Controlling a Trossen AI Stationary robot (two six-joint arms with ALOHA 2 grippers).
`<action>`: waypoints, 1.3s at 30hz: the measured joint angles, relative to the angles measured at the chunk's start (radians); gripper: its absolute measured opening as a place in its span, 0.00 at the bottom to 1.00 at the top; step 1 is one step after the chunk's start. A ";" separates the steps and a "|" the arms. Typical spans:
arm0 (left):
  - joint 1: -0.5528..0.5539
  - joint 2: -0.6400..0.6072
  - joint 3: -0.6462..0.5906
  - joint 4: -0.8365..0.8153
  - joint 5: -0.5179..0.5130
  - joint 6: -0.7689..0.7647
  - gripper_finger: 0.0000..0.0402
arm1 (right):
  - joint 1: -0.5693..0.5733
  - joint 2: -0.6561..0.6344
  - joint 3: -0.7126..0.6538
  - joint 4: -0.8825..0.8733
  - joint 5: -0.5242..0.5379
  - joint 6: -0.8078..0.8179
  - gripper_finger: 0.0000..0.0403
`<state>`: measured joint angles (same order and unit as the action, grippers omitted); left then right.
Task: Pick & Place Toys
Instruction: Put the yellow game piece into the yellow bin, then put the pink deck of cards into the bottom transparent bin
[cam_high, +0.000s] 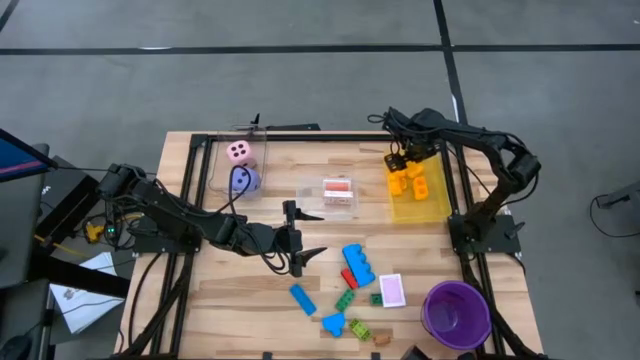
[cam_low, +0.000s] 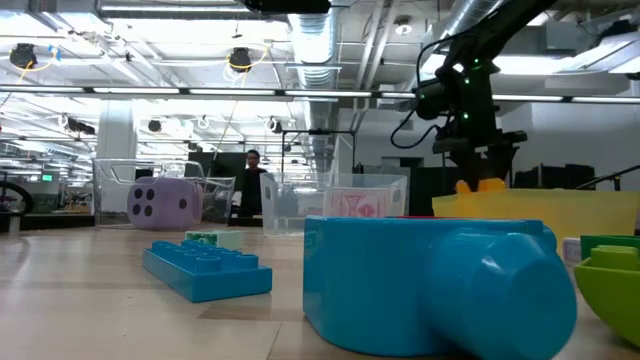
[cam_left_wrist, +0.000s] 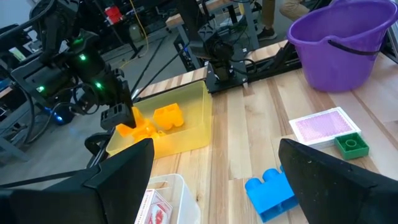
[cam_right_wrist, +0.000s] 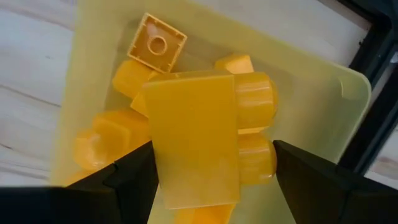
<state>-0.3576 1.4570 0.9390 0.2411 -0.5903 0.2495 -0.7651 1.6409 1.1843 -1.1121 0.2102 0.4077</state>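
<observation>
The large yellow brick (cam_right_wrist: 202, 134) sits between the fingers of the right gripper (cam_right_wrist: 208, 171), directly above the yellow see-through bin (cam_high: 432, 207) at the table's far right. The fingers flank the brick on both sides; from the right wrist view it appears gripped, though actual contact at the pads is not clearly visible. Several more yellow and orange bricks (cam_high: 408, 178) lie inside the bin below it.

The remaining toys lie on the near half of the table. A large blue brick (cam_high: 358, 265) and a red brick (cam_high: 349, 278) rest near the centre. Nearer the front edge are a further blue brick (cam_high: 302, 298), a light-blue brick (cam_high: 333, 323) and small green bricks (cam_high: 346, 299). A pink-backed card (cam_high: 392, 290) lies flat just beside a small green brick, near the purple cup (cam_high: 456, 313) at the near right corner. A pink die (cam_high: 239, 151) and a purple die (cam_high: 244, 180) sit in a clear bin (cam_high: 210, 165) at the far left. A smaller clear bin (cam_high: 339, 193) at the centre holds cards.

The left gripper (cam_high: 300, 237) hovers over the middle of the table, left of the large blue brick, with its fingers spread wide and nothing between them.

The table (cam_high: 240, 300) is a light wooden slab.
</observation>
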 joint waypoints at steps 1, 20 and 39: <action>0.000 0.000 0.000 -0.001 0.000 0.000 0.85 | 0.000 0.000 0.000 -0.006 0.002 -0.004 0.70; 0.000 0.000 0.000 -0.002 0.000 0.000 0.85 | -0.001 0.000 0.000 -0.002 0.015 -0.052 0.83; 0.000 0.000 0.000 -0.002 0.000 0.000 0.85 | 0.208 -0.381 0.034 -0.036 -0.003 -0.080 0.83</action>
<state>-0.3576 1.4570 0.9390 0.2388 -0.5903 0.2493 -0.5569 1.2600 1.2179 -1.1480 0.2070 0.3279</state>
